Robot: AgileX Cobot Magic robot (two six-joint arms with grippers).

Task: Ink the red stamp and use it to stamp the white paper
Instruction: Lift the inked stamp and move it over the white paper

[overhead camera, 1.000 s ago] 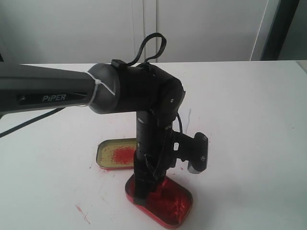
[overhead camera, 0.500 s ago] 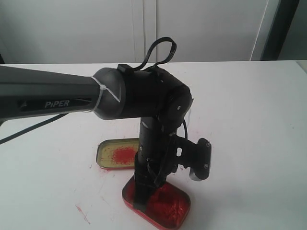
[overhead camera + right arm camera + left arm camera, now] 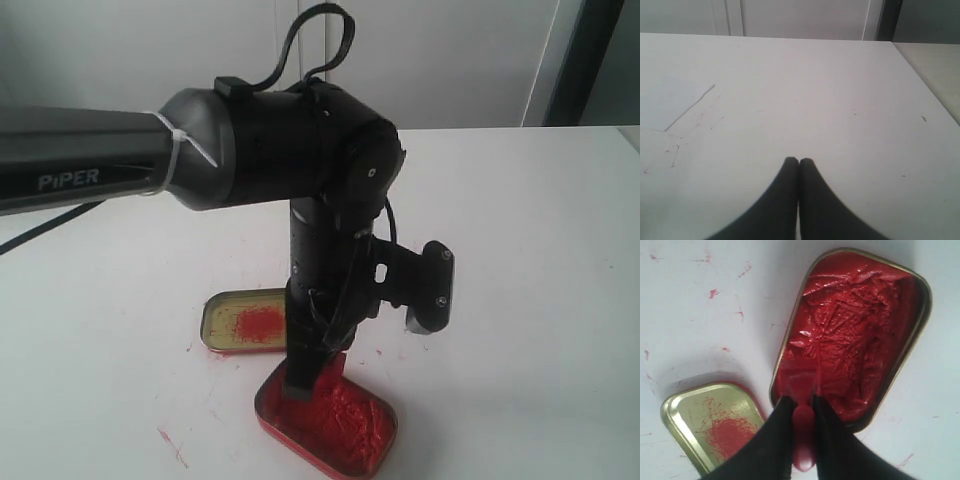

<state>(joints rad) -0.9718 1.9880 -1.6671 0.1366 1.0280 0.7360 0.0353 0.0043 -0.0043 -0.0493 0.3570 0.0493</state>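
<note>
The left gripper is shut on the red stamp, with the short handle pinched between the black fingers and the square base pointing down. The stamp hangs over one end of the red ink tin, close to the paste; I cannot tell whether it touches. In the exterior view the left gripper points straight down at the tin. The right gripper is shut and empty, well above bare table. The white paper lies flat to one side of it in the right wrist view.
The gold-coloured lid with a red smear lies beside the ink tin, also seen as the lid in the left wrist view. Red ink flecks mark the white table. A wall and cabinet doors stand behind the table's far edge.
The left arm's wrist has risen and the gripper with the stamp has lifted a little from the paste. The tin and lid have stayed in place.
</note>
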